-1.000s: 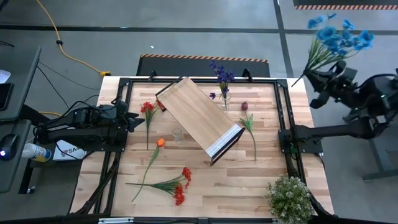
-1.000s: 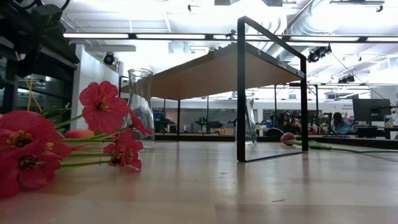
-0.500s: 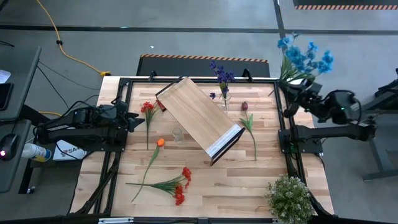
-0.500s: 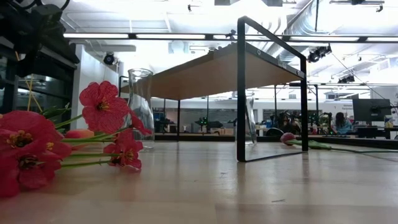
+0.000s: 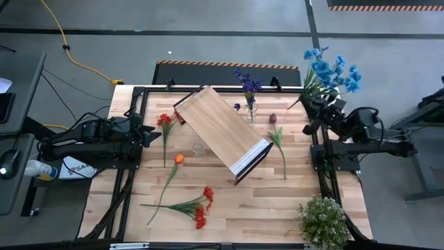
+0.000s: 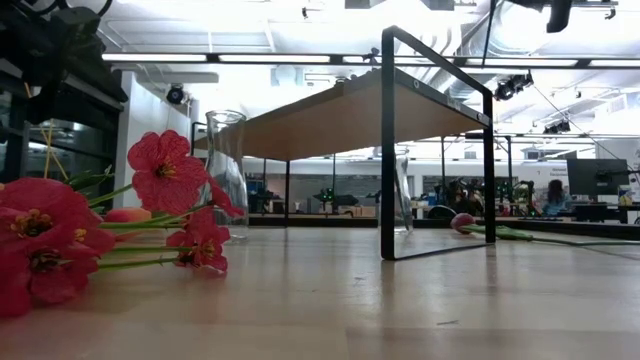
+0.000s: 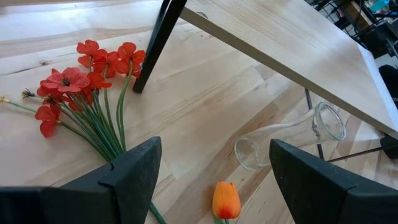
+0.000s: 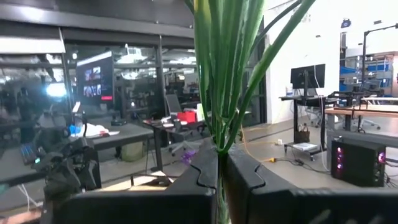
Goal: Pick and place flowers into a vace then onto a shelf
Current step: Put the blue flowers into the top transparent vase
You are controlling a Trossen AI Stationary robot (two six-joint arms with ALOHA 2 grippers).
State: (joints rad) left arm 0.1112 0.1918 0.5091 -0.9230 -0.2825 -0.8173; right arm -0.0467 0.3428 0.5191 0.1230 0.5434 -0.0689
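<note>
My right gripper (image 5: 313,104) hangs over the table's right edge, shut on a bunch of blue flowers (image 5: 331,69). A clear vase (image 5: 248,105) with purple flowers stands behind the shelf (image 5: 222,132), which is set slantwise mid-table. An empty clear vase (image 5: 199,149) stands by the shelf's near-left side. Loose on the wood lie red flowers (image 5: 164,121), an orange flower (image 5: 179,159), a red bunch (image 5: 201,206) and a maroon flower (image 5: 273,119). My left gripper (image 5: 149,132) waits open at the left edge, beside the red flowers (image 7: 87,68). My right gripper pinches the blue flowers' green stems (image 8: 219,134) between its two fingers (image 8: 249,180), toward the stems' lower end. The fingers lie across the stems. The bunch is lifted clear of the table, blooms (image 5: 333,66) uppermost, and a short stem end sticks out toward the table.
A bushy pale-green potted plant (image 5: 322,219) stands at the near right corner. Black frame rails (image 5: 316,149) run along the table's sides. Bare wood lies along the near edge between the red bunch and the plant.
My right gripper has come down and toward the table's left, from beyond the right edge to just over it, staying shut on the blue flowers. The bunch has travelled with it, blooms still uppermost.
</note>
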